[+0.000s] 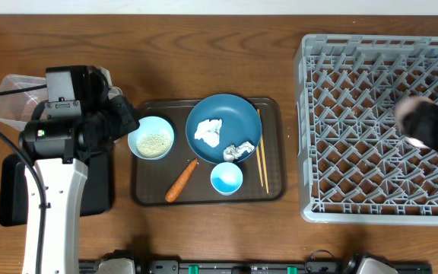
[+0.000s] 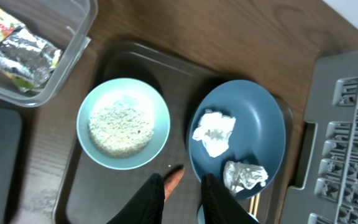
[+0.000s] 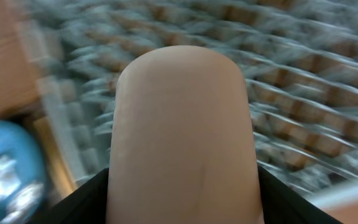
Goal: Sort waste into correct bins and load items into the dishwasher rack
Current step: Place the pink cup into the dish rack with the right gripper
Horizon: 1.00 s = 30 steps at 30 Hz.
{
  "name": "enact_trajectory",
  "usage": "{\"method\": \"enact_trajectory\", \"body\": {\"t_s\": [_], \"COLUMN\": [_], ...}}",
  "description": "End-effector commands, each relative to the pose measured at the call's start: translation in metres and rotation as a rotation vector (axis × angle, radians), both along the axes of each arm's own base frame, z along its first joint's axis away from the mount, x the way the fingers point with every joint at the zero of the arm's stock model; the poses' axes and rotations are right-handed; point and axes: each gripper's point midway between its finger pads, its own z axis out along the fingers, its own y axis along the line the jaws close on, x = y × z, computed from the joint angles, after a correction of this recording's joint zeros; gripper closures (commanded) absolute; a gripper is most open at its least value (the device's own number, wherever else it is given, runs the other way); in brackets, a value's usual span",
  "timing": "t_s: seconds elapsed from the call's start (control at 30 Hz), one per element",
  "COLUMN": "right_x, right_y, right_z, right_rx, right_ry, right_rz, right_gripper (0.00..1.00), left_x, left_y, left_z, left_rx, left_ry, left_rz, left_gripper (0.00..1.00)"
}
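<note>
- Table (image 1: pixel 204 46): wood, carrying everything listed.
- Brown tray (image 1: pixel 147 190): centre of table.
- Plate (image 1: pixel 230 114): dark blue, on the brown tray. It holds a white tissue (image 1: pixel 209 133) and a greyer crumple (image 1: pixel 239 151), lying apart.
- Bowl (image 1: pixel 137 131): light blue, on the brown tray left of the plate, with rice (image 1: pixel 151 141) inside.
- Carrot (image 1: pixel 181 181): lying slantwise on the brown tray, between bowl and cup.
- Cup (image 1: pixel 226 179): light blue, just below the plate.
- Chopsticks (image 1: pixel 261 156): paired, along the plate's right side.
- Tub (image 1: pixel 6 103): clear, far left, partly under the left arm. The wrapper (image 2: pixel 20 40) lies inside.
- Black tray (image 1: pixel 10 194): below the tub, partly under the arm.
- Rack (image 1: pixel 356 129): grey lattice, right of the brown tray.
- Left fingers (image 2: pixel 149 198): spread apart, holding nothing, above the brown tray beside the bowl. The carrot tip shows between them.
- Right fingers (image 3: pixel 82 202): over the rack, clamped around a beige object (image 3: pixel 179 124) with a rounded end. View blurred.
</note>
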Motion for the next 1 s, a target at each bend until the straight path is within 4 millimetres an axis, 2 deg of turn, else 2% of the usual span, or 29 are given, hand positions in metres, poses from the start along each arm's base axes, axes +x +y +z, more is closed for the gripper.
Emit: {"method": "enact_trajectory", "body": {"t_s": [0.0,0.13,0.23,0.4,0.6,0.87,0.97], "right_x": [-0.018,-0.03,-0.035,-0.022,-0.007,0.004,0.004], "right_y": [-0.054,-0.09,-0.109,-0.123,-0.141,-0.151,-0.152], "right_z": [-0.013,-0.032,-0.046,-0.072,-0.095,-0.103,-0.103], "right_rx": [-0.102,-0.045,0.006,0.111,0.129,0.119,0.116], "right_ry": [0.114,0.176,0.212,0.198,0.194,0.172,0.169], "right_rz": [-0.162,-0.275,-0.35,-0.368,-0.393,-0.392,-0.394], "right_gripper": [0.57,0.57,0.56,0.55,0.54,0.53,0.48], "left_x": [0.0,-0.001,-0.001,-0.003,-0.007,-0.008,-0.008], "left_y": [0.007,0.007,0.007,0.006,0.006,0.006,0.006], "left_z": [-0.002,-0.002,-0.003,-0.005,-0.009,-0.01,-0.011], "left_rx": [0.039,0.038,0.038,0.037,0.036,0.036,0.035], "left_ry": [0.006,0.01,0.012,0.02,0.042,0.047,0.048], "left_rz": [0.001,0.001,0.001,0.001,0.001,0.001,0.0], "left_gripper": [0.75,0.75,0.75,0.75,0.75,0.75,0.75]}}
